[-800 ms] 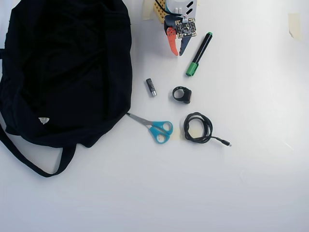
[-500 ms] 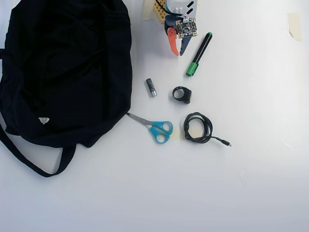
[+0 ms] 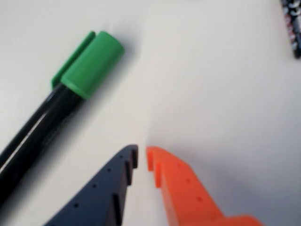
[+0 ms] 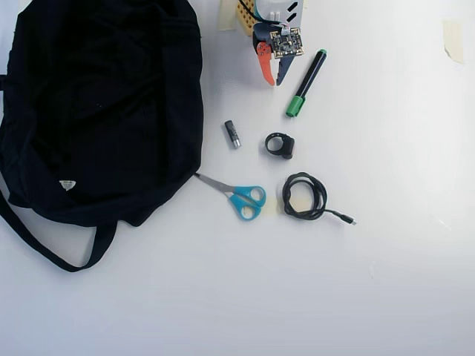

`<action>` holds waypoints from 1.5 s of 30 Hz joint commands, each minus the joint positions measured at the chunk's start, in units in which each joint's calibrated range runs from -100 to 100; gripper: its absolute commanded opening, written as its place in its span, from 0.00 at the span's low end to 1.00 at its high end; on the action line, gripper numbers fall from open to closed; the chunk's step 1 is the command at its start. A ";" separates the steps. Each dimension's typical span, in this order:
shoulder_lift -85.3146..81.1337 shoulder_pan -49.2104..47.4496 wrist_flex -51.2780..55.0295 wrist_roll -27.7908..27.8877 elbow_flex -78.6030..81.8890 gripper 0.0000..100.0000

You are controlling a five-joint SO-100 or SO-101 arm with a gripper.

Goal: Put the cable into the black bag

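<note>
The black cable [image 4: 304, 196] lies coiled on the white table, right of centre in the overhead view, with its plug end pointing right. The black bag [image 4: 104, 104] fills the upper left, its strap trailing to the lower left. My gripper [image 4: 273, 80] is at the top centre, far above the cable and right of the bag. In the wrist view the gripper [image 3: 142, 157] has its dark blue and orange fingers almost together, with nothing between them, over bare table. The cable and the bag are out of the wrist view.
A black marker with a green cap [image 4: 306, 83] lies just right of the gripper and shows in the wrist view [image 3: 61, 99]. A small battery [image 4: 233, 134] and a black clip [image 4: 280, 145] lie between the gripper and the cable, and blue-handled scissors lie just left of the cable.
</note>
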 commanded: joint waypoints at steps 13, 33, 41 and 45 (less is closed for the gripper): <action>-1.25 -0.31 2.41 0.01 1.18 0.02; -1.16 -0.69 2.41 -0.35 1.18 0.02; 0.17 -0.76 -7.67 0.07 1.00 0.03; 5.97 -0.76 -19.13 0.12 -0.71 0.03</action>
